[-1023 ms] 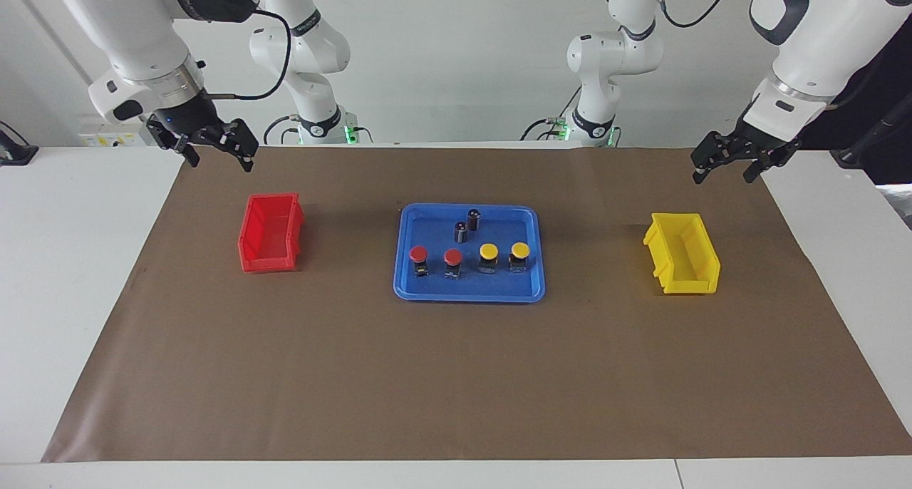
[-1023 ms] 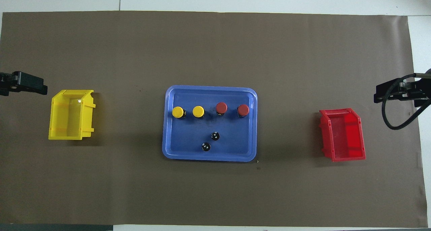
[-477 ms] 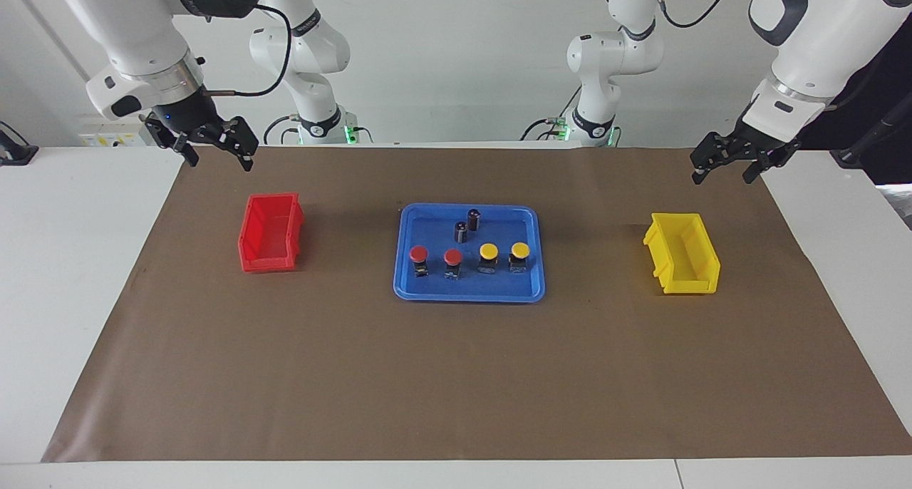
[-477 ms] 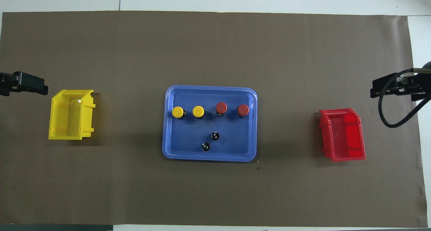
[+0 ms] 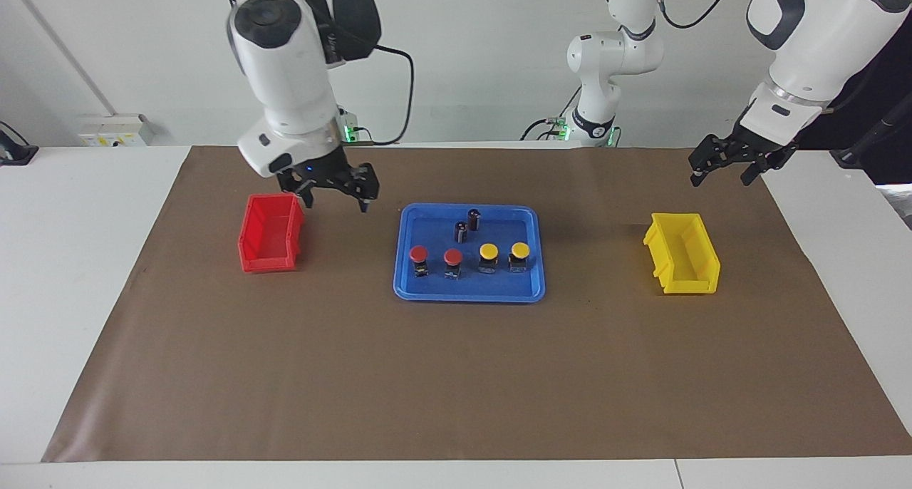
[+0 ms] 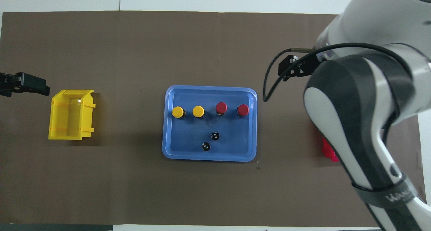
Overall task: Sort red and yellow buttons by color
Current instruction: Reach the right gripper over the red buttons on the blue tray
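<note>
Two red buttons (image 5: 418,254) (image 5: 453,257) and two yellow buttons (image 5: 488,251) (image 5: 520,250) stand in a row in the blue tray (image 5: 470,295). In the overhead view the red buttons (image 6: 221,107) (image 6: 243,109) are toward the right arm's end and the yellow buttons (image 6: 177,112) (image 6: 198,111) toward the left arm's end. My right gripper (image 5: 336,202) is open and empty, in the air over the mat between the red bin (image 5: 269,232) and the tray. My left gripper (image 5: 719,179) is open and empty, raised over the mat beside the yellow bin (image 5: 682,261), and waits.
Two dark upright cylinders (image 5: 474,218) (image 5: 461,231) stand in the tray, nearer to the robots than the buttons. In the overhead view the right arm covers most of the red bin (image 6: 328,152). The yellow bin (image 6: 70,114) is empty. A brown mat (image 5: 456,375) covers the table.
My right arm has swung from the table's end, past the red bin, toward the tray. The left gripper has barely moved. The buttons have not moved.
</note>
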